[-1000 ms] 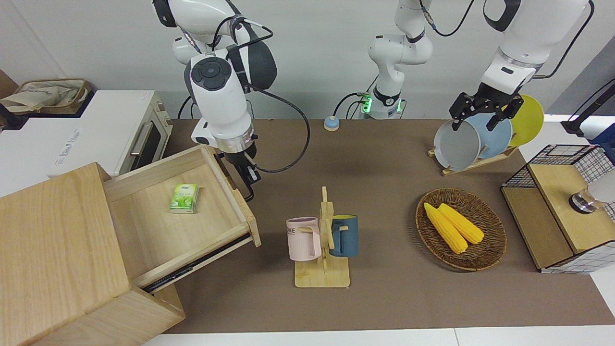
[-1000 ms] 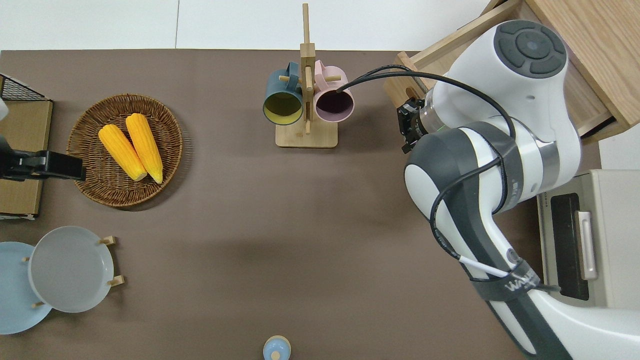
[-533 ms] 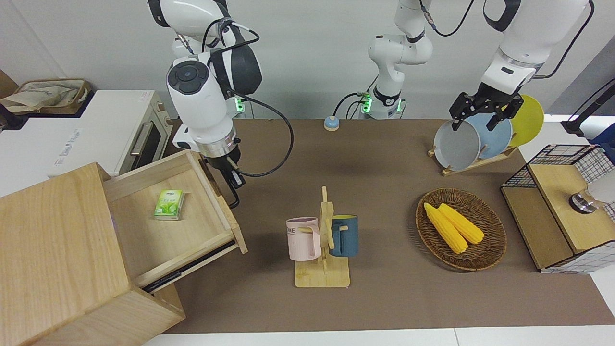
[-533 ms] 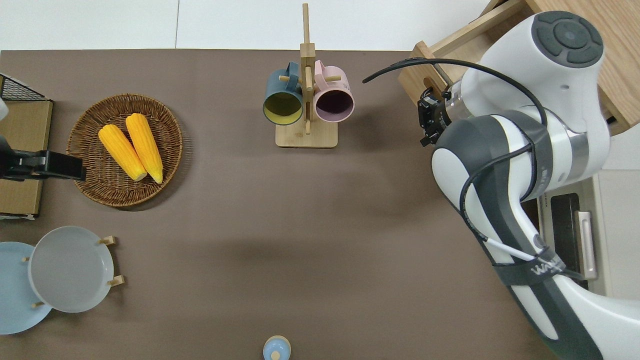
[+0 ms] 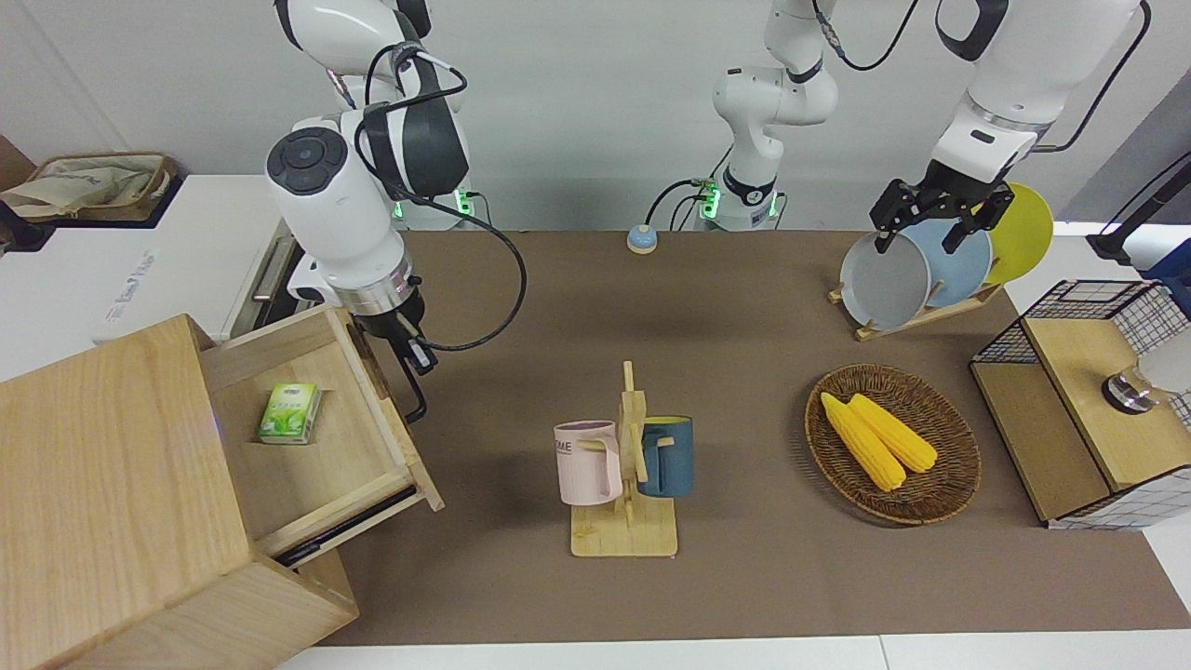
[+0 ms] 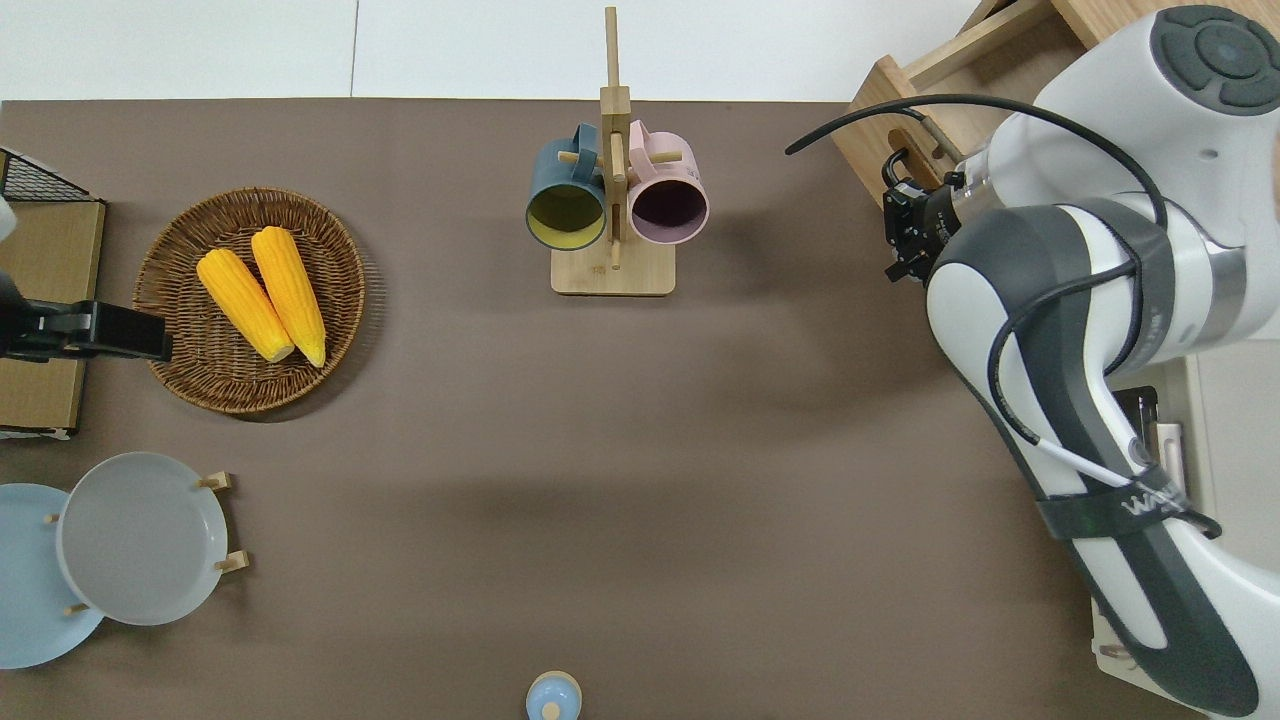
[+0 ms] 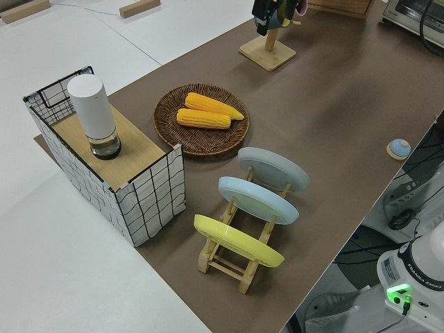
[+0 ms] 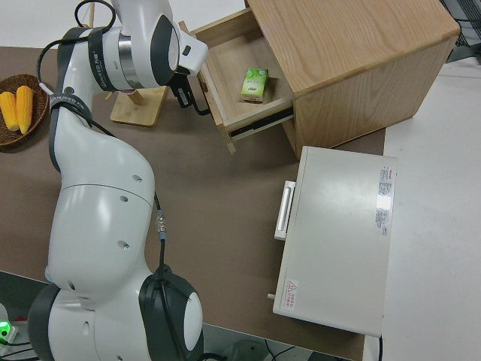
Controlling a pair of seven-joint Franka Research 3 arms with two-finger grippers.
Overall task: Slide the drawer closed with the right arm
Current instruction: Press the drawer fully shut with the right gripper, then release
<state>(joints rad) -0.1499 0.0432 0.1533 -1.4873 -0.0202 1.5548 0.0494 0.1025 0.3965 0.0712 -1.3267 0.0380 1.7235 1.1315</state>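
Note:
The drawer [image 5: 327, 453] stands partly open out of the big pale wooden box [image 5: 112, 484] at the right arm's end of the table. A small green carton [image 5: 289, 413] lies in it. A black loop handle [image 5: 415, 395] sits on the drawer front. My right gripper [image 5: 406, 348] is low against that front, right by the handle. From above, the right gripper [image 6: 906, 228] is at the front panel beside the handle [image 6: 893, 164]. The right side view shows the right gripper [image 8: 185, 93] at the drawer [image 8: 233, 101]. The left arm is parked, with the left gripper [image 5: 934, 226] open.
A white toaster oven [image 5: 186, 261] stands next to the wooden box, nearer the robots. A mug rack [image 5: 625, 465] holds two mugs mid-table. A basket of corn [image 5: 893, 442], a plate rack [image 5: 921, 270] and a wire-grid box [image 5: 1089, 400] stand toward the left arm's end.
The drawer has slid farther into the wooden box, carrying the green carton along. My right gripper has moved with the drawer front toward the box. The left arm has not moved.

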